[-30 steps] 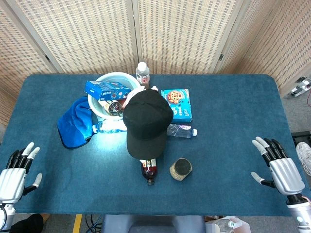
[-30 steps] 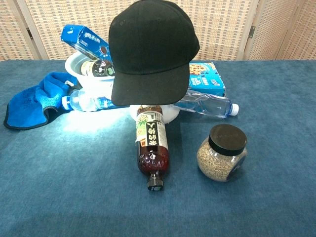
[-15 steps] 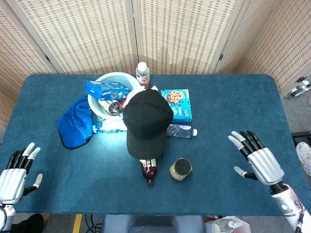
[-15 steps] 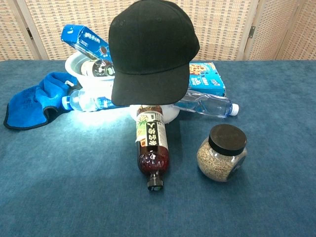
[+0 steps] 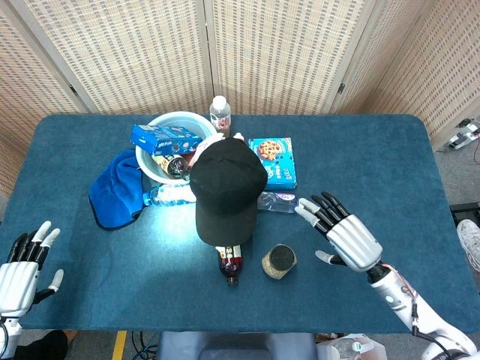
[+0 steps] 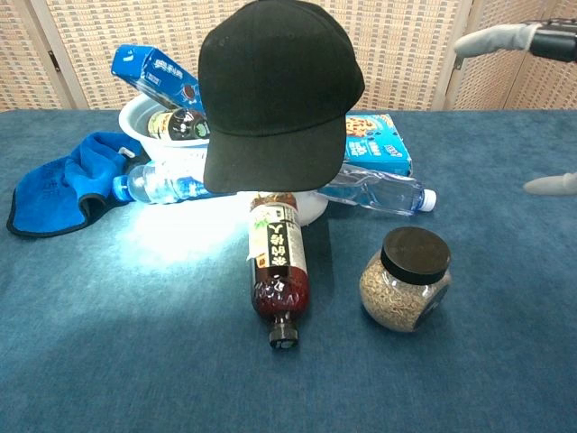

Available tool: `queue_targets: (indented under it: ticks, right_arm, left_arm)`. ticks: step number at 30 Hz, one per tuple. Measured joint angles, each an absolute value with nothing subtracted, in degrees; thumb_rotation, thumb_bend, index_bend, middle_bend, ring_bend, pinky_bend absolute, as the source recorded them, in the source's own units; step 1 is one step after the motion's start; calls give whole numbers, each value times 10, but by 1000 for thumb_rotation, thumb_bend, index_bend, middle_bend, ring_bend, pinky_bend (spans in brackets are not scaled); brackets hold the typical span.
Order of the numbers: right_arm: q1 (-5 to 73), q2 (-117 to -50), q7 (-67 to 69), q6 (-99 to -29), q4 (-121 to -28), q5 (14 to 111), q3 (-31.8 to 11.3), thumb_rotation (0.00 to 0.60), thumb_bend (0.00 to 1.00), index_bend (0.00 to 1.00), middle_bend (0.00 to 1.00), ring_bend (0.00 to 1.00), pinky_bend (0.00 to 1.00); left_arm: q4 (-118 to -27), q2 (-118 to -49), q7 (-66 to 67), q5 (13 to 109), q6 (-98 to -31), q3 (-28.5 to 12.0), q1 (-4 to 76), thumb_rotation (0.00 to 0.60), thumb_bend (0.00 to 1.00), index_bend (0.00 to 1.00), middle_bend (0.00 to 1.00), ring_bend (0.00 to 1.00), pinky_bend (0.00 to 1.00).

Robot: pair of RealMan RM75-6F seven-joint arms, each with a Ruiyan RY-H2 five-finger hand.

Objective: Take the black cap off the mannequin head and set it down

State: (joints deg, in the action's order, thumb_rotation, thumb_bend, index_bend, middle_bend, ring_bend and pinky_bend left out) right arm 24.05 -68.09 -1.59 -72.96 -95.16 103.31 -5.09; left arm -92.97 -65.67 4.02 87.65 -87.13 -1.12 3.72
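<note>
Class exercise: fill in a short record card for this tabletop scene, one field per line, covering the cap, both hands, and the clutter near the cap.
Cap: black cap sits on the mannequin head, not yet removed
Right hand: right hand open, fingers spread, above the table to the right of the cap, touching nothing
Left hand: left hand open, at the near left table edge
In front of cap: dark bottle lying down; black-lidded jar upright
Behind cap: white bowl, blue box; blue cloth to the cap's left

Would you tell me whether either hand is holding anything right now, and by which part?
Nothing is held: the right hand is open beside the black cap, and the left hand is open too.
</note>
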Motion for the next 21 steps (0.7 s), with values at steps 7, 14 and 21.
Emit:
queue_targets:
  ticks: [7, 14, 21]
  right_arm:
    - [272, -735, -36, -722, -929, 1046, -59, 600, 0, 264, 94, 0, 0]
    - [302, -769, -34, -720, -911, 1070, -53, 600, 0, 274, 105, 0, 0]
    - [320, -794, -37, -721, -898, 1078, -49, 600, 0, 274, 221, 145, 112]
  left_arm:
    - [-931, -656, 43, 873, -869, -11, 36, 600, 375, 44, 0, 0, 0]
    - [-929, -658, 43, 872, -866, -12, 37, 600, 375, 44, 0, 0, 0]
    - [-926, -660, 42, 870, -863, -12, 38, 600, 375, 44, 0, 0, 0]
